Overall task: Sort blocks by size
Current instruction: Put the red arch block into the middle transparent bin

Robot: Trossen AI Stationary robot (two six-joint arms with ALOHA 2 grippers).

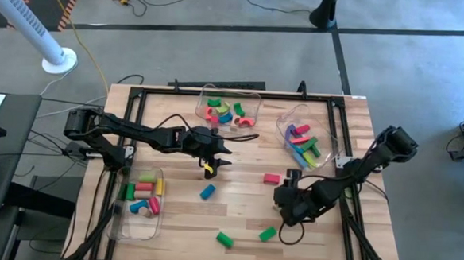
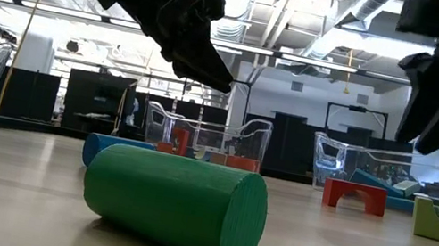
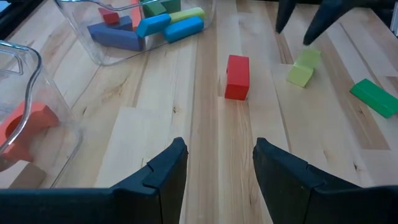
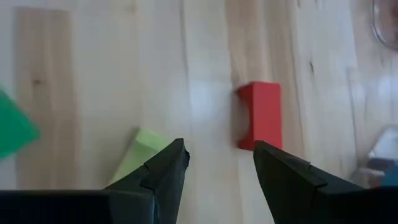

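Observation:
Loose blocks lie on the wooden table: a red arch block (image 1: pixel 271 178) (image 4: pixel 261 115), a light green block (image 1: pixel 267 234) (image 4: pixel 140 158), a blue cylinder (image 1: pixel 206 192) and a green cylinder (image 1: pixel 225 239) (image 2: pixel 173 205) lying on its side. My right gripper (image 1: pixel 284 203) (image 4: pixel 217 168) hangs open above the table between the red arch and the light green block, touching neither. My left gripper (image 1: pixel 221 158) (image 3: pixel 217 165) stands open above the table's middle with nothing between its fingers; the red arch (image 3: pixel 237 76) lies ahead of it.
Three clear bins hold sorted blocks: one at the far middle (image 1: pixel 255 95), one at the far right (image 1: pixel 283 129), one at the near left (image 1: pixel 141 225). A black frame borders the table (image 1: pixel 139 89). Bare wood lies between the loose blocks.

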